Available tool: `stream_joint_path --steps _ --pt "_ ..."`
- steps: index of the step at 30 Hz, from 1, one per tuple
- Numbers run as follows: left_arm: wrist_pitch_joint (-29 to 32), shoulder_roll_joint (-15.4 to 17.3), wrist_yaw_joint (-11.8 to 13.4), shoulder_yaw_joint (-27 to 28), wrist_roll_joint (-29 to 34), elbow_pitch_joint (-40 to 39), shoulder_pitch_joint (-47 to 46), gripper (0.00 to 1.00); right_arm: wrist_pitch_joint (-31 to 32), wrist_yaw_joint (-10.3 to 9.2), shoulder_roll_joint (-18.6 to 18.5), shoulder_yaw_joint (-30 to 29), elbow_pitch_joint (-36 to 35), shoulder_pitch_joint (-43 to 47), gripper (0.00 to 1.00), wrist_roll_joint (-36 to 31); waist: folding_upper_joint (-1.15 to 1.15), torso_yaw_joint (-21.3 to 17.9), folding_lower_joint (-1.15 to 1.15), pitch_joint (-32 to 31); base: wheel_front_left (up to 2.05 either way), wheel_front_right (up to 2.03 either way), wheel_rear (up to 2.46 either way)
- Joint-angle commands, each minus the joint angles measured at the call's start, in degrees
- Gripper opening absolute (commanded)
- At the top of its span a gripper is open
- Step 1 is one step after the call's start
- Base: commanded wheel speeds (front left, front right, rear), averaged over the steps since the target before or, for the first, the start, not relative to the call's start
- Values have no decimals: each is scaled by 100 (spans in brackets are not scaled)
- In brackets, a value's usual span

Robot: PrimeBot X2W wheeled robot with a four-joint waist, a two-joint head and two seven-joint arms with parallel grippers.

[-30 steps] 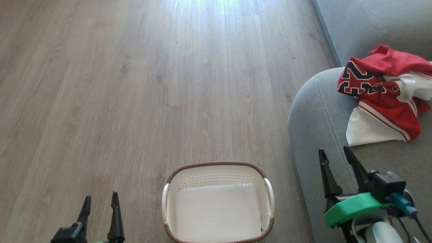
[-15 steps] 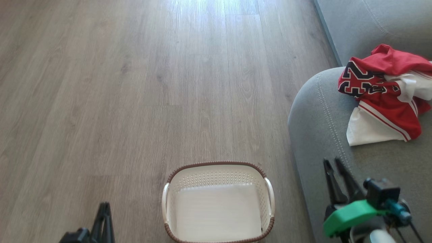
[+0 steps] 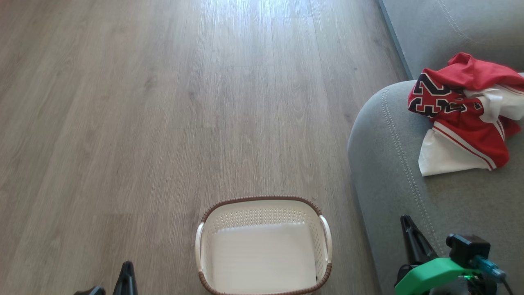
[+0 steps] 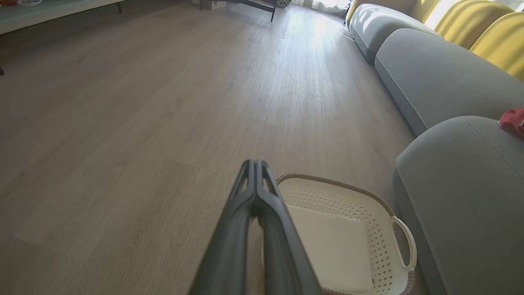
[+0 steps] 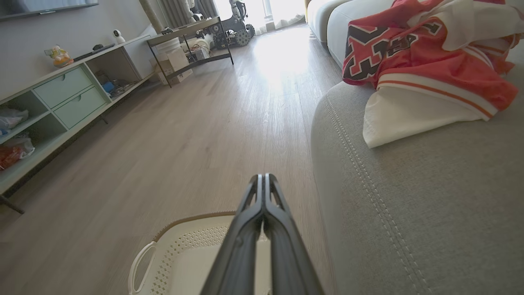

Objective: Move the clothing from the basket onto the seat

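Note:
The clothing (image 3: 462, 112), shiny red with white trim and a black-and-white number print, lies crumpled on the grey seat (image 3: 393, 164) at the right; it also shows on the seat (image 5: 409, 213) as clothing (image 5: 425, 61) in the right wrist view. The cream basket (image 3: 264, 246) stands on the floor at bottom centre with nothing in it, also seen as basket (image 4: 348, 229) and basket (image 5: 180, 254). My left gripper (image 3: 126, 266) is shut at the lower left, empty, left gripper (image 4: 254, 164) fingers pressed together. My right gripper (image 3: 406, 221) is shut over the seat's near edge, right gripper (image 5: 263, 177) holding nothing.
Wood-look floor (image 3: 163, 102) stretches ahead and left of the basket. A low cabinet with pale green drawers (image 5: 61, 94) and a black-framed table (image 5: 192, 45) stand along the far wall. More grey sofa sections (image 4: 430, 73) with yellow cushions (image 4: 483, 28) run on beyond the seat.
Both grippers have shut from open and dropped lower in the head view. The clothing and the basket have stayed put.

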Motion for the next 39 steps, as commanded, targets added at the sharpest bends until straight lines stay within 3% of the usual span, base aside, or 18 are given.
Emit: stream_joint_path --steps 1,39 --pt "52 19 -55 158 -144 -187 -221 0 61 0 1 -49 -216 -287 0 213 0 -5 0 4 0 0 0" --pt "640 -341 -708 1024 -2052 -285 -528 0 676 -1 -9 -253 -321 -561 0 2697 0 -96 0 89 0 0 0"
